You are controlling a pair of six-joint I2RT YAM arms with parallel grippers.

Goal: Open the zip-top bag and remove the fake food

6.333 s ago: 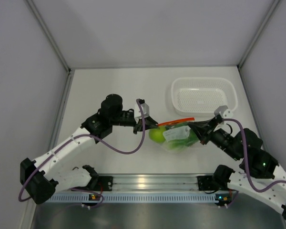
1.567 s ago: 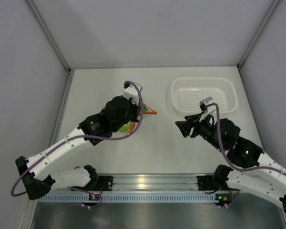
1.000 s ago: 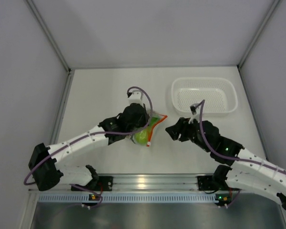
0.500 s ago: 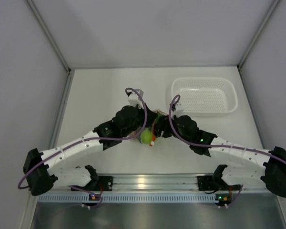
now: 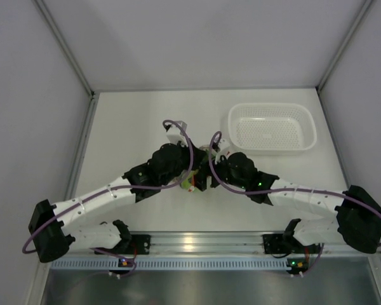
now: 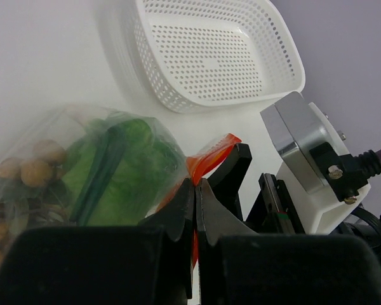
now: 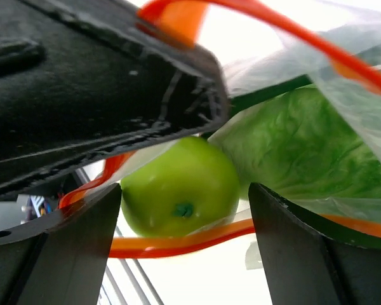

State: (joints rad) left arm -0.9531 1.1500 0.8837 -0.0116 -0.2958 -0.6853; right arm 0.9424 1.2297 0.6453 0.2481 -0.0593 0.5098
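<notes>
By the left gripper point(image 6: 195, 198) the orange strip point(image 6: 211, 152) of the bag point(image 6: 82, 136) is pinched tight. Just opposite, the right gripper point(image 7: 184, 210) is held wide at the bag's mouth, with nothing grasped. The mouth is seen parted, so opening is judged begun and removal not yet started. Inside the bag, just beyond the pinch, the fruit point(image 7: 181, 181), lettuce point(image 7: 286, 149) and balls point(image 6: 35, 171) are all contained. Farther out, the basket point(image 6: 241, 100) is seen with nothing in it.

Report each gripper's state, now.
Left gripper: shut on the orange-red zip strip of the clear crinkly zip-top bag.
Right gripper: open.
</notes>
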